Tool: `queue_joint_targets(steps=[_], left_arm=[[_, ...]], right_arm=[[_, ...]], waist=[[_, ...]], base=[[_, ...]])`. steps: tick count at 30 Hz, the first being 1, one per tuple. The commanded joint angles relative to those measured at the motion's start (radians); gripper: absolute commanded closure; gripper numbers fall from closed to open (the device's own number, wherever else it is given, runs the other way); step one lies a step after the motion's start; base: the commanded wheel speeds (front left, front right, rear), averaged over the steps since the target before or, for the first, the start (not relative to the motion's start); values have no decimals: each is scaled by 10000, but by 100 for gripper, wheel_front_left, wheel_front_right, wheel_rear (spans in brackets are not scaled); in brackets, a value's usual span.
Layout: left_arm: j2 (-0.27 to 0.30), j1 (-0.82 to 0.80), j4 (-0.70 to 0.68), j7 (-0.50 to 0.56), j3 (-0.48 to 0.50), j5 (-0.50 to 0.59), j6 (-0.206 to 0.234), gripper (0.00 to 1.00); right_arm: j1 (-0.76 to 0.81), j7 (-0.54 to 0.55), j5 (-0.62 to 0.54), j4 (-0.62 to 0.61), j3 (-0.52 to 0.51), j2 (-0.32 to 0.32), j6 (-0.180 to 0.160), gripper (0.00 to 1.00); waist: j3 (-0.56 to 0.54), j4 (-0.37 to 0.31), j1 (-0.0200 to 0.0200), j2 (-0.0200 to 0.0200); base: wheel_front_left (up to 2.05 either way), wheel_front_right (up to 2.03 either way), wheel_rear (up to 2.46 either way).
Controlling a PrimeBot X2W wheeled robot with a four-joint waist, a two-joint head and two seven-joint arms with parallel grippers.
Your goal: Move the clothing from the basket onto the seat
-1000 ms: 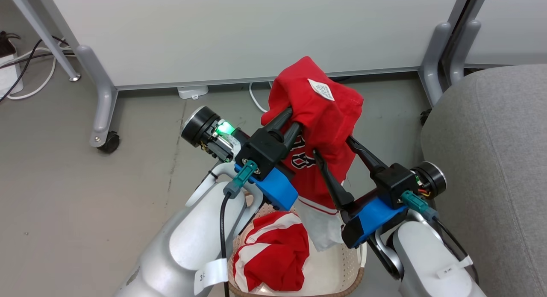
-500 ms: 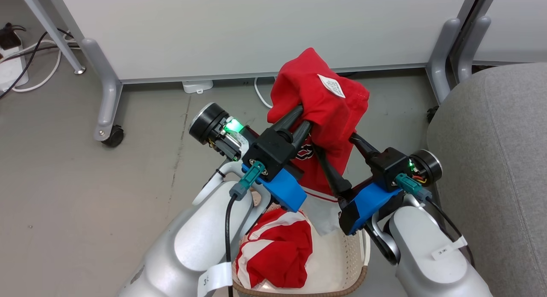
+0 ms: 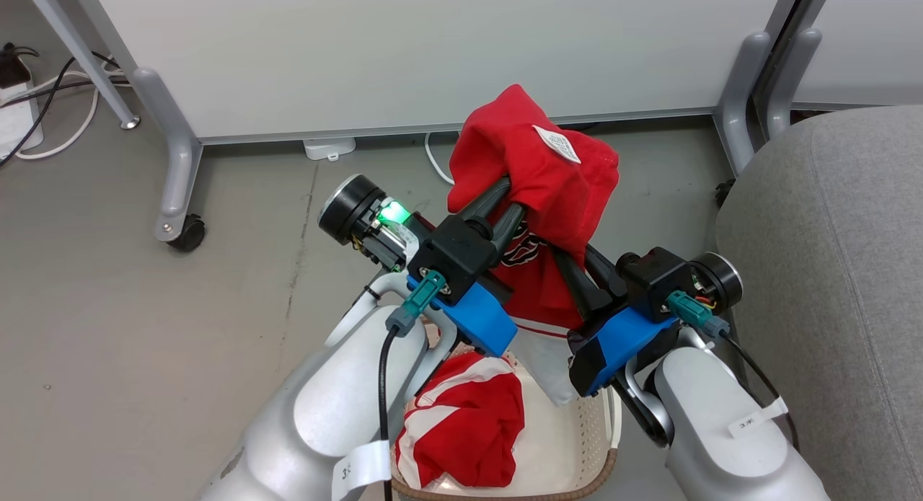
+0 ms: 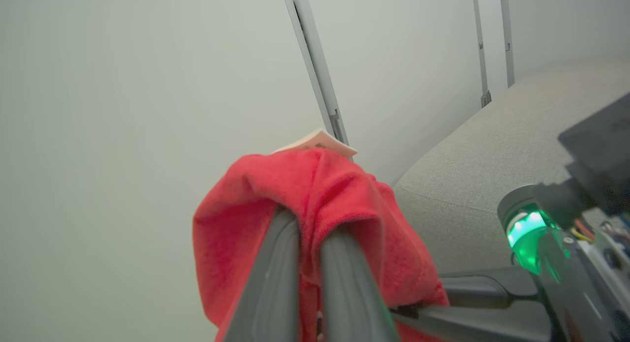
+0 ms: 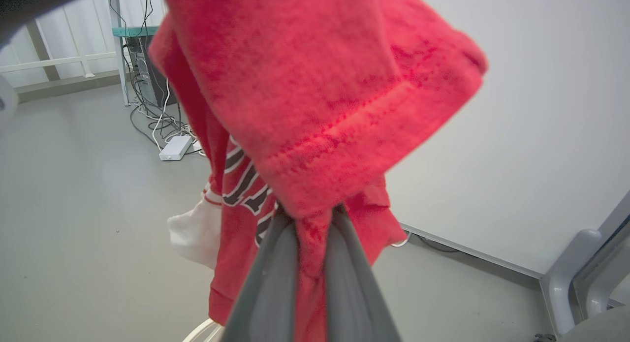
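Red cloth held aloft between both arms: my left gripper (image 3: 505, 196) is clamped on the upper fold of the red garment (image 3: 537, 162). My right gripper (image 3: 573, 254) is pinched tight on a fold of the same piece just beside it, with fabric bunched between the dark fingers in both wrist views. The garment hangs lengthwise straight down from the two grips, its white tag (image 3: 557, 144) on top. Its white-trimmed hem dangles above the basket (image 3: 604, 414), clear of it as far as I can judge. A second garment (image 3: 469, 429) lies crumpled in the basket bottom. The seat (image 3: 829, 270) stands off to my right, just beyond the right arm and well apart from the left. The carry looks to me like a sideways swing to the right, right arm leading, with the hem the part most likely to drag across the basket rim.
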Motion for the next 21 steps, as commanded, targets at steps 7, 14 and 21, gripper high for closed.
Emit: queue_joint_targets(steps=[7,14,21], left_arm=[[-14,-118,47,-52,-13,-12,38,100],[-11,-94,-46,-50,-4,-169,52,0],[-12,-46,-35,-50,6,-109,98,0]], right_arm=[[-90,-3,172,-91,54,-33,3,100],[-64,-3,223,-128,97,-33,3,100],[-81,-3,253,-154,111,-33,3,100]], waist=[[38,-31,0,0],[71,-11,0,0],[88,-10,0,0]], base=[[0,0,0],[0,0,0],[0,0,0]])
